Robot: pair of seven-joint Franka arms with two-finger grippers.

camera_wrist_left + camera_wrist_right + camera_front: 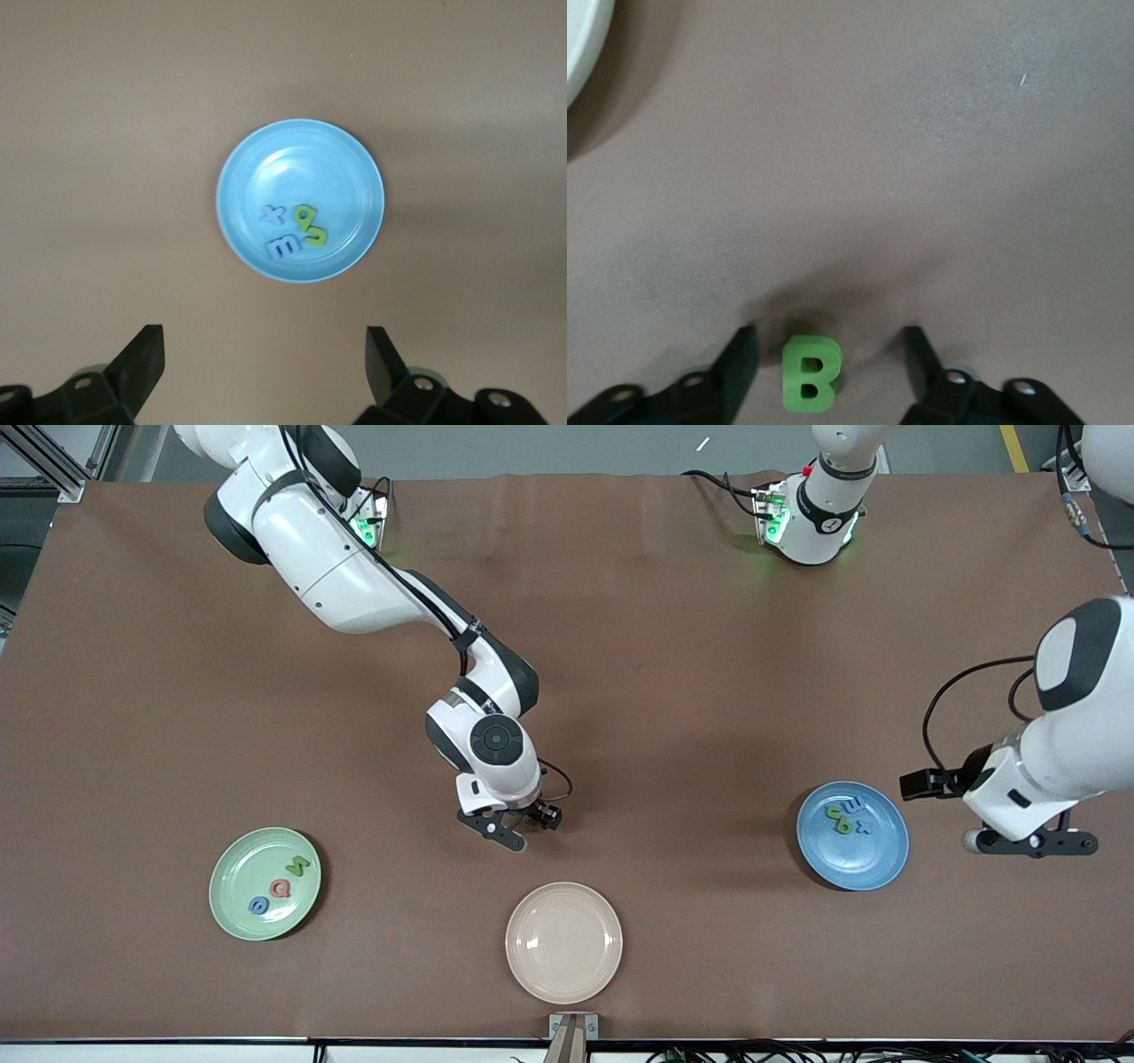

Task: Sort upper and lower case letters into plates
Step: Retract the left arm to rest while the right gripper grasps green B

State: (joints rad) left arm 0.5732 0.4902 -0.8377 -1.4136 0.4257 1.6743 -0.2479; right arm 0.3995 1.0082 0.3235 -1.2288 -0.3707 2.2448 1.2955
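Note:
A green letter B [811,374] lies on the brown table between the fingers of my right gripper [830,335], which stands open with a gap on each side of the letter. In the front view that gripper [514,834] is low over the table, just farther from the camera than the cream plate. The pale green plate [239,859] holds a green letter [301,864], a pink-red one [281,887] and a blue one [259,905]. Lying in the blue plate [877,859] are four letters [284,245]. My left gripper [1035,843] hangs open and empty beside the blue plate [292,150], toward the left arm's end.
A cream-beige plate [563,942] sits near the table's front edge at the middle, with nothing in it. Its rim [580,53] shows at a corner of the right wrist view. A small bracket [572,1027] stands at the front edge.

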